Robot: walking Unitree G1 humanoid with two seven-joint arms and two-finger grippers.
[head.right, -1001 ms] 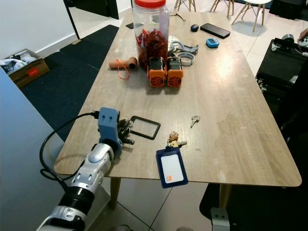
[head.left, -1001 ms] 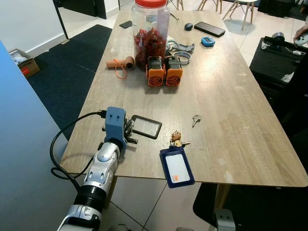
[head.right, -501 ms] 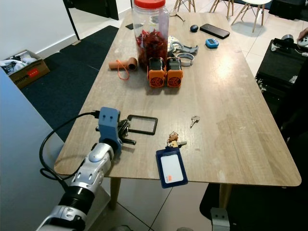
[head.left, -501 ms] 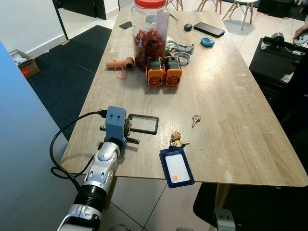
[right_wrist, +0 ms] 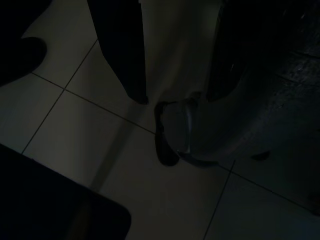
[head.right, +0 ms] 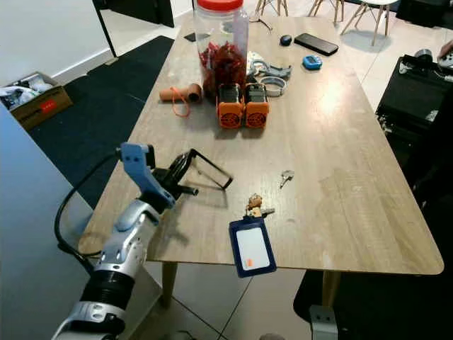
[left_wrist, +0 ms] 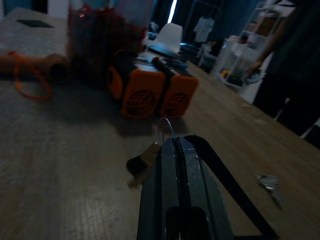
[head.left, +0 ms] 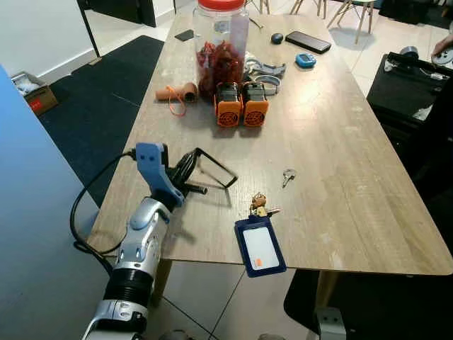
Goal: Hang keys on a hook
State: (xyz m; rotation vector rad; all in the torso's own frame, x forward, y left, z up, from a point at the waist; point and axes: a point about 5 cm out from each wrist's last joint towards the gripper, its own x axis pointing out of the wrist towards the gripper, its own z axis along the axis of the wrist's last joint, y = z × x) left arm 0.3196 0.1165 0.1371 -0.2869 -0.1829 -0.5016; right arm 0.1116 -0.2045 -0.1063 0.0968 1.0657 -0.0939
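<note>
Keys point(head.left: 259, 205) lie on the table point(head.left: 340, 149) near its front edge, touching the top of a blue badge holder point(head.left: 260, 246). One single key point(head.left: 287, 176) lies apart, at about 1 o'clock from them. At 9 o'clock from the keys, the left gripper point(head.left: 190, 168) is clenched on a black frame point(head.left: 214, 168) and holds it tilted, one edge lifted off the table. In the left wrist view the fingers point(left_wrist: 178, 175) are pressed together on this frame. Further back, at 12 o'clock, stand two orange devices point(head.left: 241, 103) and behind them a jar point(head.left: 221, 44) with red content. The right wrist view is very dark, showing floor tiles; I cannot tell the state of the right gripper.
</note>
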